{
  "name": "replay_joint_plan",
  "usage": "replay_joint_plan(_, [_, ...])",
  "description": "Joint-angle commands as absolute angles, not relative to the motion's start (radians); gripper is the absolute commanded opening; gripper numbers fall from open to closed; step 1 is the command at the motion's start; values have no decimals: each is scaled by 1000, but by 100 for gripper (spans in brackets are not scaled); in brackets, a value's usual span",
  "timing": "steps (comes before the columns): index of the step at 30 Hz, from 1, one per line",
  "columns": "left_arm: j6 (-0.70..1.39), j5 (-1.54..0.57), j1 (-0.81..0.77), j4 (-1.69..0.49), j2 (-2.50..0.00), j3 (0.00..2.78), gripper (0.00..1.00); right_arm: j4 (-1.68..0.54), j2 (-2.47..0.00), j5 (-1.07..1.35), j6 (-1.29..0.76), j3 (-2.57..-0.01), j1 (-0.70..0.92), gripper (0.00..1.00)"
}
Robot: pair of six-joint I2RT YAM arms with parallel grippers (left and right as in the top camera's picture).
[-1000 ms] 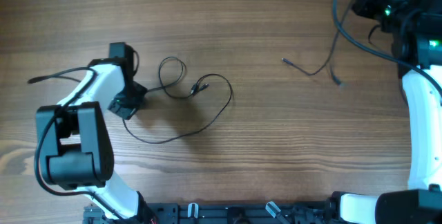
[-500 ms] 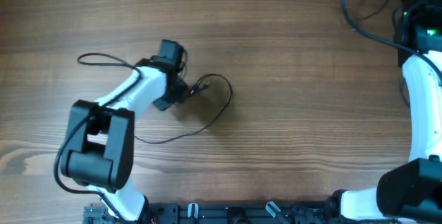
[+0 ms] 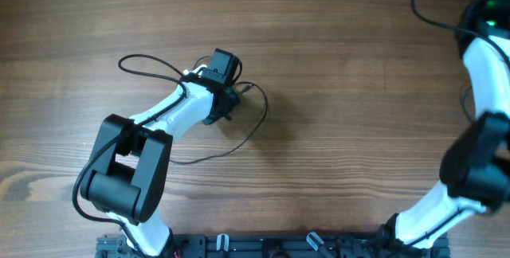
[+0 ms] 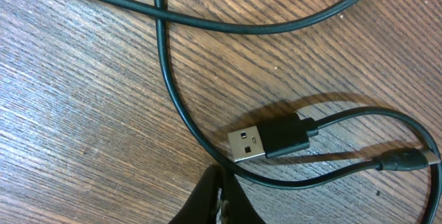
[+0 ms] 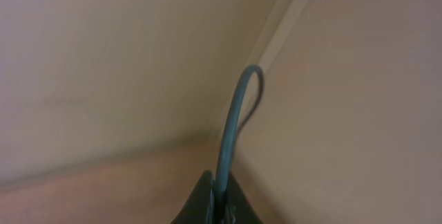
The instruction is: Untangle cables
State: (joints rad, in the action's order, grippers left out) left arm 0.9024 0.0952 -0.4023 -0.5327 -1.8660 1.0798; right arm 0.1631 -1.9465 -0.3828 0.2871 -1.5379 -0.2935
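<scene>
One cable point(image 5: 233, 124) in the right claw point(image 5: 217, 200) — left claw point(image 4: 219, 195) closed.

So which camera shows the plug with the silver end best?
The left wrist camera. The plug lies big and sharp there, silver tip and black body on the table. From overhead it is too small to pick out along the thin cable. The right wrist camera shows no plug, only a cable loop.

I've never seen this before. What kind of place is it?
Probably a robot test bench: a left arm and right arm over a wooden table, with thin black cables and a USB plug.
</scene>
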Motion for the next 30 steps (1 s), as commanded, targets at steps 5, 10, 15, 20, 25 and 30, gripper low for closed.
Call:
replay_joint_plan(5, [894,68,-410,-538,-1902,1051,5,51,-2140,-94,173,-1541,-228,4])
replay_joint_plan(10, [894,68,-410,-538,-1902,1051,5,13,-2153,-44,171,-1541,-184,24])
replay_joint_plan(15, [894,68,-410,-538,-1902,1051,4,-54,-2135,-99,149,-1541,-162,74])
replay_joint_plan(20, [893,50,-411,-503,-1902,1051,4,-270,-2046,-66,-39,-1541,-156,100])
replay_joint_plan(25, [884,-104,-411,-391,-1902,1051,4,-480,-1933,223,-216,-1541,-155,100])
replay_joint_plan(30, [818,-289,-414,-218,-1902,1051,4,-613,-1861,459,-221,-1541,-150,100])
